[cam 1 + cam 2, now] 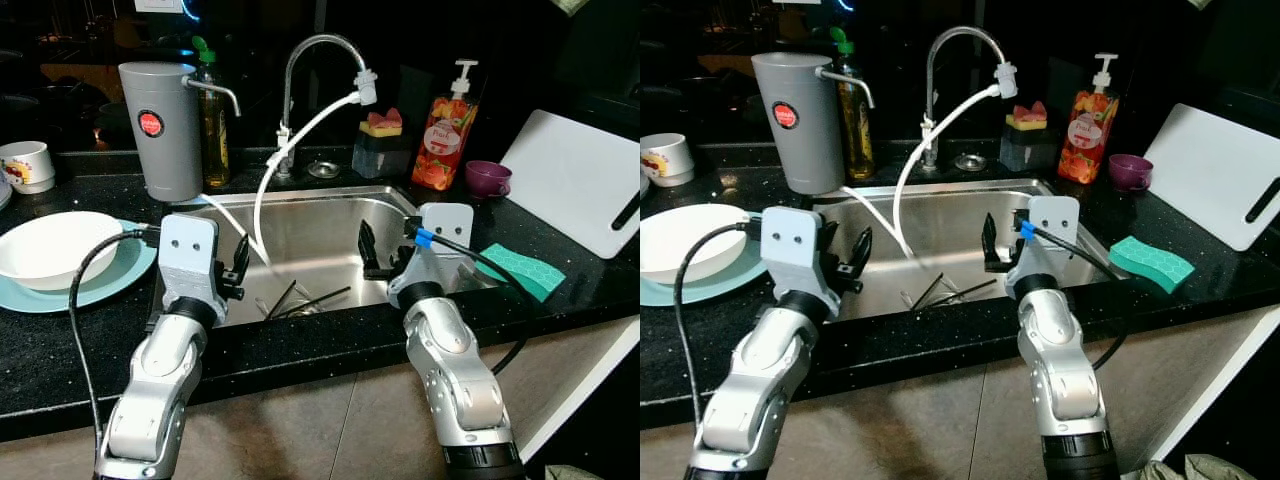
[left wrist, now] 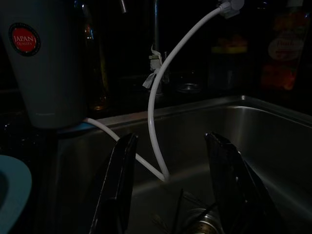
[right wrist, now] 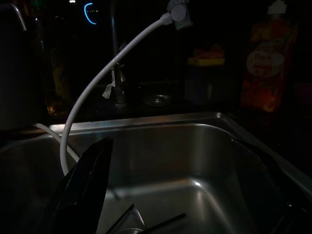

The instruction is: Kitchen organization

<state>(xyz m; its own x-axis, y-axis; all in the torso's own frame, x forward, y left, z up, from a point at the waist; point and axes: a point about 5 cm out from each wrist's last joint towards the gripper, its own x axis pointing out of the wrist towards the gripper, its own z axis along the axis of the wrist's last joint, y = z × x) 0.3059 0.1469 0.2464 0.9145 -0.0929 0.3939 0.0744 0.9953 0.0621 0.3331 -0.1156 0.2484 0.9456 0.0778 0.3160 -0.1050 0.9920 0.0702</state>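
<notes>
The left gripper [image 1: 236,268] hovers over the left rim of the stainless steel sink [image 1: 320,225], its two long black fingers spread apart and holding nothing. The right gripper [image 1: 378,252] hangs over the right half of the basin, its jaws also wide apart and empty. Below and between them, thin dark chopsticks [image 1: 305,300] lie crossed on the brushed metal floor of the sink, near the drain.

A white flexible hose [image 1: 290,150] curves down from the nozzle of the arched chrome faucet [image 1: 310,60] into the basin and runs to the tall matte grey cylindrical water filter [image 1: 160,130] at the sink's back left corner. On the speckled black countertop [image 1: 300,350] to the left, a glossy white bowl [image 1: 55,245] sits on a pale blue plate [image 1: 110,280]. To the right lie a green textured sponge [image 1: 520,270] and a smooth white cutting board [image 1: 575,180], with a small purple cup [image 1: 487,178] and an orange pump bottle of dish soap [image 1: 445,130] behind.
</notes>
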